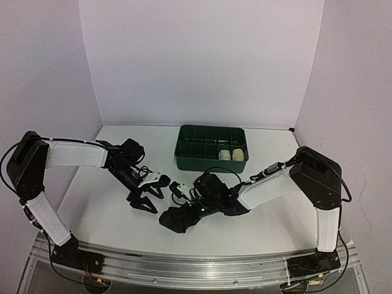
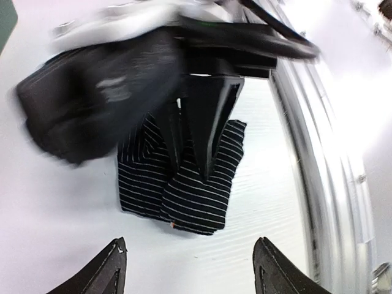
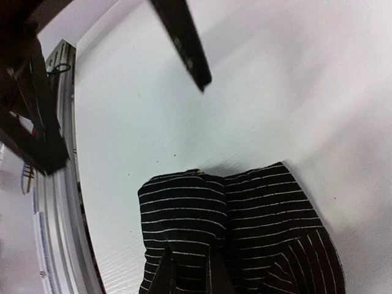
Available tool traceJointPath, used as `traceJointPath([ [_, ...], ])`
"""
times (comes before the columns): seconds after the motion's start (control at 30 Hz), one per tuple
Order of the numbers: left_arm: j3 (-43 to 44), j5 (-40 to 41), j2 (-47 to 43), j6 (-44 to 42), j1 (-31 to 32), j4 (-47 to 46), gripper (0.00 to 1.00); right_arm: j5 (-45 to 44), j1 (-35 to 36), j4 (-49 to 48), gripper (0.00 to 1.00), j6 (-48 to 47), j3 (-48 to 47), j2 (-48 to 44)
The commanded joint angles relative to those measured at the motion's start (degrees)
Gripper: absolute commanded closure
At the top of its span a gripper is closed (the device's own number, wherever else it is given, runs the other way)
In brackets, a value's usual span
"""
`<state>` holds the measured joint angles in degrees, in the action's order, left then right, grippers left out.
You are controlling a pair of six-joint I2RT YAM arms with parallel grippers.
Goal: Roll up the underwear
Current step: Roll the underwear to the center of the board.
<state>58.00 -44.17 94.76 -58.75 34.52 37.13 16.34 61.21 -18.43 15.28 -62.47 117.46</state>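
The left gripper [image 1: 146, 203] hangs low over the flat white table [image 1: 101, 211] with its black jaws spread wide and nothing between them; in its wrist view the two fingertips [image 2: 110, 269] stand well apart over bare table. Left of it and toward the back wall the table lies open. Just right of that gripper, a piece of striped black underwear [image 1: 174, 222], soft cloth with thin white lines, lies folded and flat near the table's front edge, close beside the ribbed silver metal rail [image 2: 318, 184]. The right gripper [image 2: 190, 162] stands over it, jaws pinched close together on a fold of the cloth at its right-arm side, and its own camera shows the fabric [image 3: 257, 214] bunched at the fingertips. Farther back and to the right, well apart from both grippers, sits the dark green divided plastic tray [image 1: 202, 163], with two pale rolled cloth pieces [image 1: 233, 155] side by side in two adjacent right-hand compartments.
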Motion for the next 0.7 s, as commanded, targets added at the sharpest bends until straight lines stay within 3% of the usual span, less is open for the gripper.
traceJointPath([
  [0.0, -2.6, 10.7, -0.5, -4.2, 8.3, -8.8, 0.29, 8.5, -1.8, 5.3, 1.00, 10.6, 2.9, 6.3],
  [0.27, -4.1, 16.2, 4.6, -8.9, 12.6, -13.7, 0.31, 9.6, -3.4, 1.3, 1.00, 13.0, 3.5, 8.5],
  [0.43, -5.2, 17.9, 6.0, -10.0, 14.4, -13.0, 0.43, 9.4, -3.4, 0.6, 0.99, 12.1, 2.3, 8.2],
  [0.53, -6.5, 19.1, 6.3, -9.6, 15.2, -13.7, 0.57, 9.3, -3.4, 0.4, 0.98, 11.0, 1.7, 7.7],
  [0.67, -8.2, 21.4, 7.2, -10.0, 15.6, -13.7, 0.57, 8.0, -3.4, 0.5, 0.97, 9.3, 1.9, 6.1],
])
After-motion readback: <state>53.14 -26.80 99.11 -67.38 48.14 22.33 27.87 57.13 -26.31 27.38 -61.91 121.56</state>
